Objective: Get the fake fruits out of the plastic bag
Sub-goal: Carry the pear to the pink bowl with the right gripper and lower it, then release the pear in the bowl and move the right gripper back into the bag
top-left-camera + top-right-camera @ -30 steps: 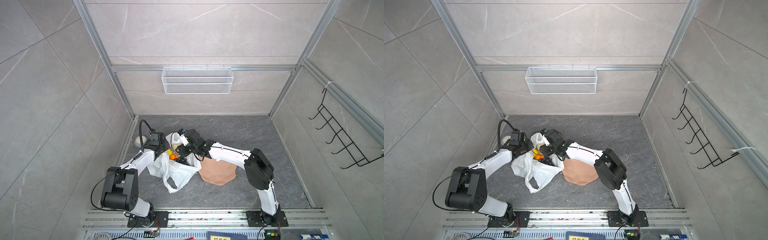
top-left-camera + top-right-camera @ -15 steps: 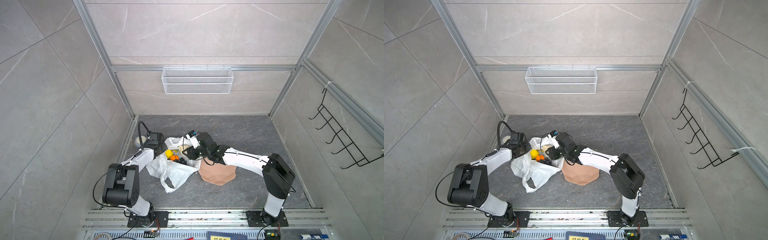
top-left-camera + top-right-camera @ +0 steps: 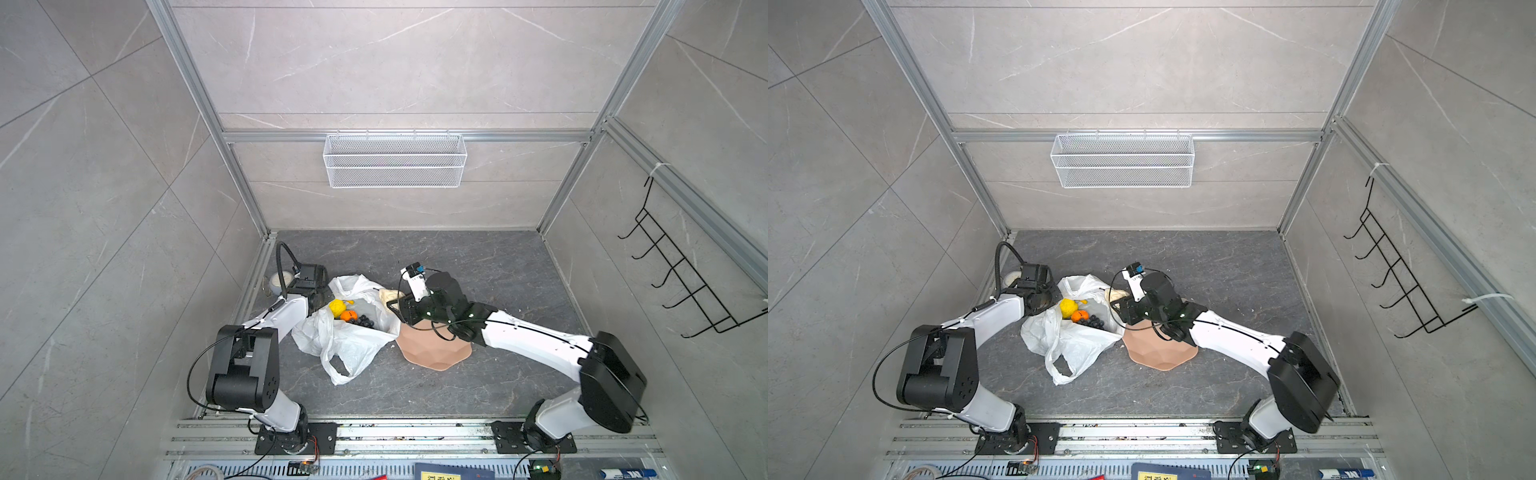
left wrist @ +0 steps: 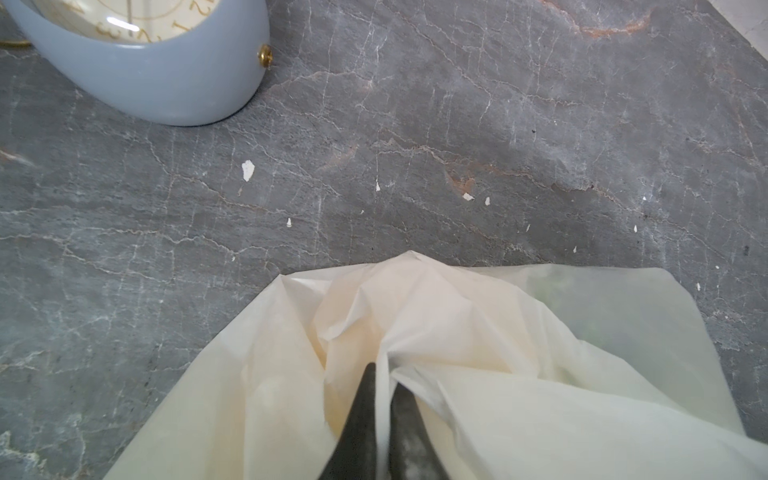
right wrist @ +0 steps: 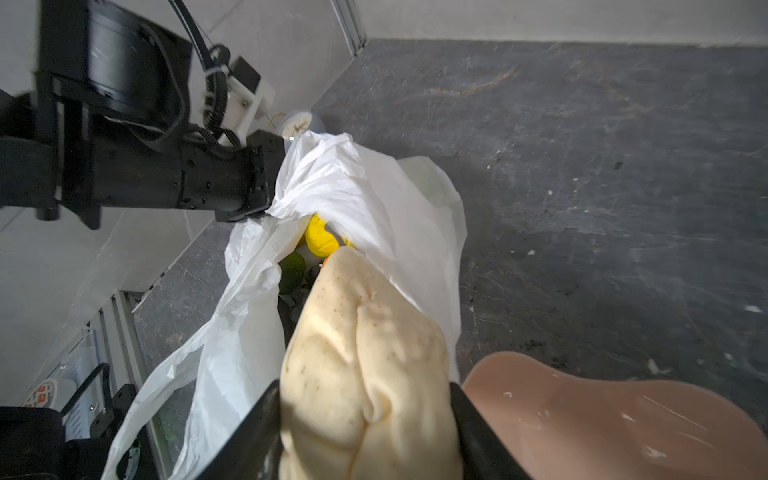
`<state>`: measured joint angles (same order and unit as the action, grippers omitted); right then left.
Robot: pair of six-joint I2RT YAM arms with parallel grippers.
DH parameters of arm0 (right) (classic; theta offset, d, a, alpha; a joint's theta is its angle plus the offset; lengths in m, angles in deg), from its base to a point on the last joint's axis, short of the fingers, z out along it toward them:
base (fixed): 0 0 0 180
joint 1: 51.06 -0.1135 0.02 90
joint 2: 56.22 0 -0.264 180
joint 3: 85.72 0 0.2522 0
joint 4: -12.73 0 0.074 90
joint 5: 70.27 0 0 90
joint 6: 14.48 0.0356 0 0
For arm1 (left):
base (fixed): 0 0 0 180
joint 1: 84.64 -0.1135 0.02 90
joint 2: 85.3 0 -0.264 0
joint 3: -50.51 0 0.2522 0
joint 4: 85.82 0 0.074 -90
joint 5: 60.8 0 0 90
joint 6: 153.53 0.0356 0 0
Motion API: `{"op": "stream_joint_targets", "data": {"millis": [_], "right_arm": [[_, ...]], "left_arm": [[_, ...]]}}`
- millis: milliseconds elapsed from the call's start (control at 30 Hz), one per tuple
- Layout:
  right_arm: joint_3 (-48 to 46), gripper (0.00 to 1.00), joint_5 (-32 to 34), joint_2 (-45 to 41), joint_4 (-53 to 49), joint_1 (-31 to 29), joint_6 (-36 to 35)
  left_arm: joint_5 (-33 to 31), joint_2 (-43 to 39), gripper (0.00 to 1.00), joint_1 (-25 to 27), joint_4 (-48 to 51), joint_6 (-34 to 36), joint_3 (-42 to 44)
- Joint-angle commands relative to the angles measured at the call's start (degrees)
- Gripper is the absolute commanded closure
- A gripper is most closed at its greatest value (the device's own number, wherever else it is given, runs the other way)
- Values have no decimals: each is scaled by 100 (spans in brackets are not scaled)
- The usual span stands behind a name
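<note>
The white plastic bag lies open on the dark floor in both top views. Inside it show fake fruits: a bumpy yellow piece, an orange and dark grapes. My left gripper is shut on a fold of the bag's rim and holds the mouth up. My right gripper is shut on a cream fruit, just outside the bag's right edge and beside the pink plate. A yellow piece and a green piece show in the bag's mouth.
A pale blue clock stands on the floor by the left wall, behind the left gripper. A white wire basket hangs on the back wall. A black hook rack is fixed to the right wall.
My right gripper has drawn back to the right, out of the bag's mouth, carrying the cream fruit. The left gripper has kept its hold on the bag's rim.
</note>
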<state>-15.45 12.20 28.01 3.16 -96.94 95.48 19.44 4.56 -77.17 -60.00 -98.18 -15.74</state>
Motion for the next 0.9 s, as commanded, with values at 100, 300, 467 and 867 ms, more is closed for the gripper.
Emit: {"op": "stream_joint_targets", "data": {"millis": [100,300,467,867], "right_arm": [[-834,62,665,-1189,-540,45,70],[-1632,63,1611,-1550,-337,54,401],[-1832,65,2151,-878,645,54,557],[-1722,61,2531,569,1654,54,520]], "left_arm": [[176,-180,90,18,98,152,-105],[219,-366,90,52,61,122,10],[245,-511,90,113,50,86,96],[281,-777,90,141,60,64,301]]}}
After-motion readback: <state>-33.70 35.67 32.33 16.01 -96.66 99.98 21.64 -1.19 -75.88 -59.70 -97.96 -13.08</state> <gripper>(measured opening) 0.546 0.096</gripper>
